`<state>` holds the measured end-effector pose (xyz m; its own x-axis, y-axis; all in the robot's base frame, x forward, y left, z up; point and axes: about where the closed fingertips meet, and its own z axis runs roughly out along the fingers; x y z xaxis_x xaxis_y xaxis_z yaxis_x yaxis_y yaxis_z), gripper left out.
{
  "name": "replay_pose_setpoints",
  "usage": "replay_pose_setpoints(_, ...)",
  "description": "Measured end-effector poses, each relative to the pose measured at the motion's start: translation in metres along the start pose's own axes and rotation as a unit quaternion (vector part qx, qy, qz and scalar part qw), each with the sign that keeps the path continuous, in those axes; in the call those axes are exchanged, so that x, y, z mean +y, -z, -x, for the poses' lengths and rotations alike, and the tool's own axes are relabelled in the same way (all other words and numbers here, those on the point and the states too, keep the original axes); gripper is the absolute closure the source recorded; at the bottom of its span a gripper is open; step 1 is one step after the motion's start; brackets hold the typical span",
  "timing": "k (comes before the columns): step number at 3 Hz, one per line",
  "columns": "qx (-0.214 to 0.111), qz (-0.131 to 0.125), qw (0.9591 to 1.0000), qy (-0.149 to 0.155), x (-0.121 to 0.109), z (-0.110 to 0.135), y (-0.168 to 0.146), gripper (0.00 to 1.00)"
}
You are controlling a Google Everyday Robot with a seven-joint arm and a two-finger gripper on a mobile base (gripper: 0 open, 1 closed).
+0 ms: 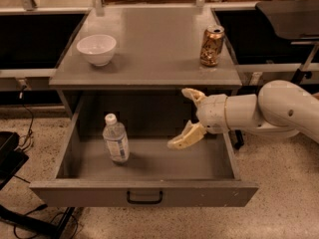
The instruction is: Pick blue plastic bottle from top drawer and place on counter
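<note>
The blue plastic bottle (115, 139), clear with a white cap and pale label, stands upright in the left half of the open top drawer (144, 194). The counter (149, 49) is the grey cabinet top above it. My gripper (183, 117) reaches in from the right over the drawer's right half. Its fingers are open, one fingertip (189, 93) up near the counter's front edge and the other down over the drawer floor. It is well to the right of the bottle and holds nothing.
A white bowl (96, 49) sits on the counter's left side and a gold-brown drink can (212, 46) on its right. Black side tables flank the cabinet. Cables and a dark stand (15, 163) lie on the floor at left.
</note>
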<state>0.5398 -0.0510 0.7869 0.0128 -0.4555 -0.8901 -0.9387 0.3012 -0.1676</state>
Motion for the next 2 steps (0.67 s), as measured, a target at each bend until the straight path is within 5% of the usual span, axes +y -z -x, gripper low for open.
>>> replay_pose_setpoints(1,0.000,0.001,1.0000,0.000,0.000,0.000,0.000,0.00)
replay_pose_setpoints(2,-0.033,0.027,0.9988,-0.025,0.007,-0.020,-0.034,0.00)
